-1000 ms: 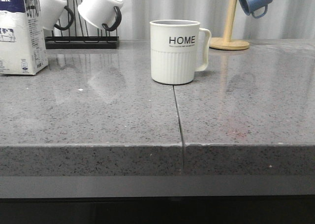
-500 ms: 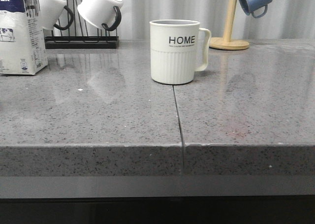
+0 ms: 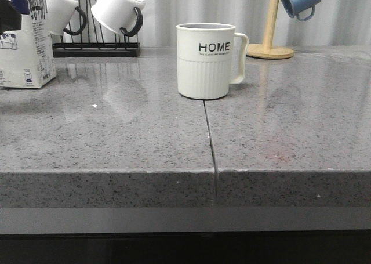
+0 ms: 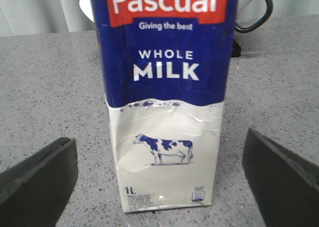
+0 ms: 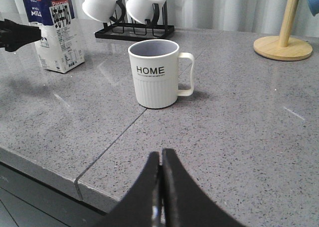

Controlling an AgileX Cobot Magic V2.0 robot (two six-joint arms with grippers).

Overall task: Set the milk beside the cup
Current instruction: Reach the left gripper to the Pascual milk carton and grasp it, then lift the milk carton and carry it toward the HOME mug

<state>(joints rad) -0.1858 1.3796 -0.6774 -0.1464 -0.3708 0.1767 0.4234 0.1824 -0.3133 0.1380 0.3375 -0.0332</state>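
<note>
The milk carton [image 3: 26,49], white with a dark blue top and a cow picture, stands upright at the far left of the grey counter; it also shows in the left wrist view [image 4: 167,112] and the right wrist view [image 5: 54,32]. My left gripper [image 4: 159,179] is open, its fingers wide on either side of the carton without touching it; a dark part of it shows at the front view's left edge [image 3: 8,14]. The cream ribbed "HOME" cup [image 3: 207,61] stands upright mid-counter, well right of the milk. My right gripper [image 5: 161,159] is shut and empty, near the counter's front edge before the cup [image 5: 154,73].
A black rack [image 3: 95,49] with plain white mugs [image 3: 117,8] stands behind the milk. A wooden mug tree [image 3: 270,43] with a blue mug [image 3: 300,0] is at the back right. A seam [image 3: 210,142] runs down the counter from the cup.
A dark part of my left gripper has come into the front view at the upper left, in front of the milk carton's top. The milk and the cup have not moved.
</note>
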